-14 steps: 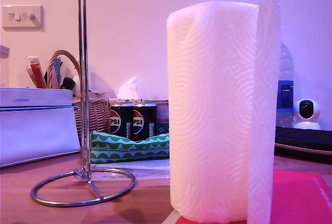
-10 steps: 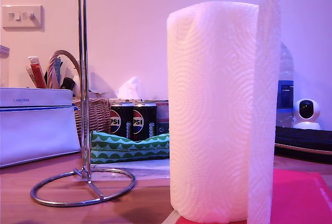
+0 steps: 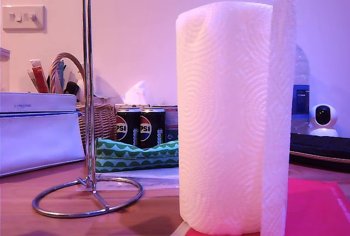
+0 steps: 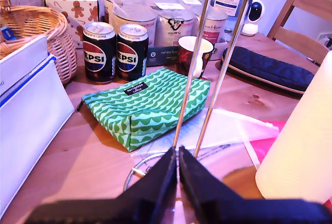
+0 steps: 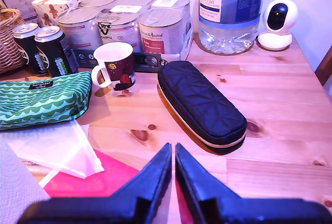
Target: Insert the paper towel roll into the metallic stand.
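Nothing moved since earlier; paper towel roll (image 3: pixel 232 118) upright on desk (image 3: pixel 153 214) beside metallic stand (image 3: pixel 87 83), both claws pinched empty, loose flap may snag the rod.

My first gripper (image 4: pixel 178 154) & second gripper (image 5: pixel 173 151): both w/ jaws together, nothing between, above table.

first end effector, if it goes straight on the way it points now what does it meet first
Most likely the metallic stand: its twin chrome rods rise right ahead of my first end effector, whose jaws look closed. Beyond them lies the green patterned pouch. Depth is hard to judge, so it could slip past the rods.
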Robot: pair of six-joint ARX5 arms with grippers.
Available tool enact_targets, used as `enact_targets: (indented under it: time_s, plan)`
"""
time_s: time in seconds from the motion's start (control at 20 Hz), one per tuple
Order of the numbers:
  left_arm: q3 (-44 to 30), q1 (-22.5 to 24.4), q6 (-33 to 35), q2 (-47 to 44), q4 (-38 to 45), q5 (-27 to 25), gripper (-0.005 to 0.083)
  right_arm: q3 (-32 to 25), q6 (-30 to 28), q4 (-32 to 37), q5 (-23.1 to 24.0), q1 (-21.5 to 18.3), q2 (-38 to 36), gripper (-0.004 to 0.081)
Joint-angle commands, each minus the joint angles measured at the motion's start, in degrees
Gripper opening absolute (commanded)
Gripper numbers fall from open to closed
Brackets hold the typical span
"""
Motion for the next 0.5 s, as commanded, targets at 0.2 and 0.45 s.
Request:
enact_targets:
  time_s: [0.2,0.45]
  plan:
    - [-3.0,-0.9,-0.3,0.2,5.5,0.0,-0.0024,0.3,0.2,1.6,-3.3,0.0,0.2,-0.0010]
    - [-9.8,-7.3,-2.3,0.2,14.7,-3.7,-0.0024,1.9,0.1,1.8,-3.2,0.0,1.4,-0.0010]
